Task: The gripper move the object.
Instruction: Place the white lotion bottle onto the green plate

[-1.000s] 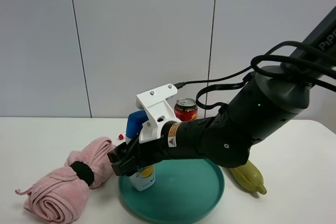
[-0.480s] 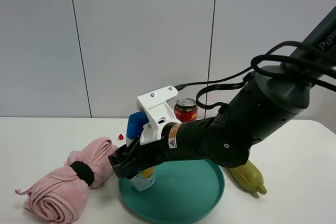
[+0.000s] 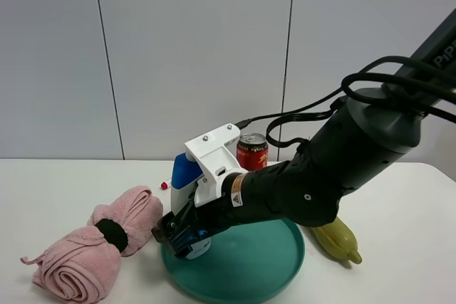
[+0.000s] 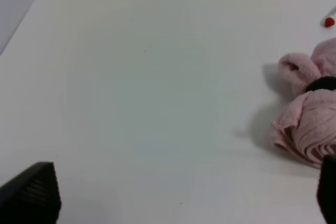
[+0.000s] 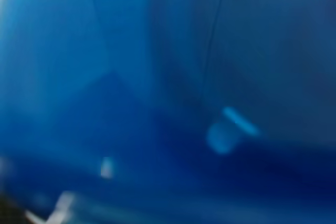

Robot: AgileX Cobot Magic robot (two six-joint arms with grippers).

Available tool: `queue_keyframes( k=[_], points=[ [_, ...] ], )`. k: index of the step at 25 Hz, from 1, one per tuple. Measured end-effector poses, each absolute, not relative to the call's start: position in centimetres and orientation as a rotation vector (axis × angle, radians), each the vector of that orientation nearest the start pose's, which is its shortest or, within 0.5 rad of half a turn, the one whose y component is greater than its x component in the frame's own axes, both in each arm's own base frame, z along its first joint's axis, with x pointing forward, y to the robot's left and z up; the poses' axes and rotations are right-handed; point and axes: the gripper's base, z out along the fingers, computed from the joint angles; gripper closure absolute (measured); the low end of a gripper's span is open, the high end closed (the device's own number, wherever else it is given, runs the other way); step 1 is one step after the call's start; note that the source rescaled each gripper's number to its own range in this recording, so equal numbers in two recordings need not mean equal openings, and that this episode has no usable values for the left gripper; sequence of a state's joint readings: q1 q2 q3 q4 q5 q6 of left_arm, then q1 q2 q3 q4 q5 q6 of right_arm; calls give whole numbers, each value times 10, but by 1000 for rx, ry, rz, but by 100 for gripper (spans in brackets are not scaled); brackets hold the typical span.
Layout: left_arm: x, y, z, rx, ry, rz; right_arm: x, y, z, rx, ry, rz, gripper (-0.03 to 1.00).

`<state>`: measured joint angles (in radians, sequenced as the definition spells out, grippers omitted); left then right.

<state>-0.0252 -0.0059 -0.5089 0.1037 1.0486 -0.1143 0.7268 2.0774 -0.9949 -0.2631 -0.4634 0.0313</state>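
The object, a white bottle (image 3: pixel 182 194) with a blue cap, stands upright on the left edge of the teal plate (image 3: pixel 249 270). My right gripper (image 3: pixel 179 237) reaches across from the right. Its black jaws stand spread on either side of the bottle's lower part, open. The right wrist view holds only a blurred blue surface (image 5: pixel 168 98), pressed close to the lens. My left gripper (image 4: pixel 178 198) is open over bare white table, with one black fingertip (image 4: pixel 31 192) at each lower corner of the left wrist view. It is out of the exterior view.
A rolled pink towel (image 3: pixel 92 247) with a black band lies left of the plate, also in the left wrist view (image 4: pixel 310 114). A red can (image 3: pixel 252 149) stands behind the arm. A yellow-green object (image 3: pixel 338 241) lies right of the plate. A small red item (image 3: pixel 163 185) sits behind the towel.
My right gripper has slid lower along the bottle and its jaws have spread wider. The bottle stays standing on the plate's edge.
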Motion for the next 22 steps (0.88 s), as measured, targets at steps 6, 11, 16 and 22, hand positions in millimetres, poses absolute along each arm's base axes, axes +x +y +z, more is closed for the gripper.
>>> queue_keyframes(
  k=[6,11,16,22],
  points=[
    [-6,8,281,-95,2011,35,294,276,136,-988,1817,448,15],
    [-6,8,281,-95,2011,35,293,274,167,-930,1764,480,15],
    [-6,8,281,-95,2011,35,288,271,201,-903,1680,493,15],
    [-6,8,281,-95,2011,35,274,258,268,-836,1522,513,15]
  ],
)
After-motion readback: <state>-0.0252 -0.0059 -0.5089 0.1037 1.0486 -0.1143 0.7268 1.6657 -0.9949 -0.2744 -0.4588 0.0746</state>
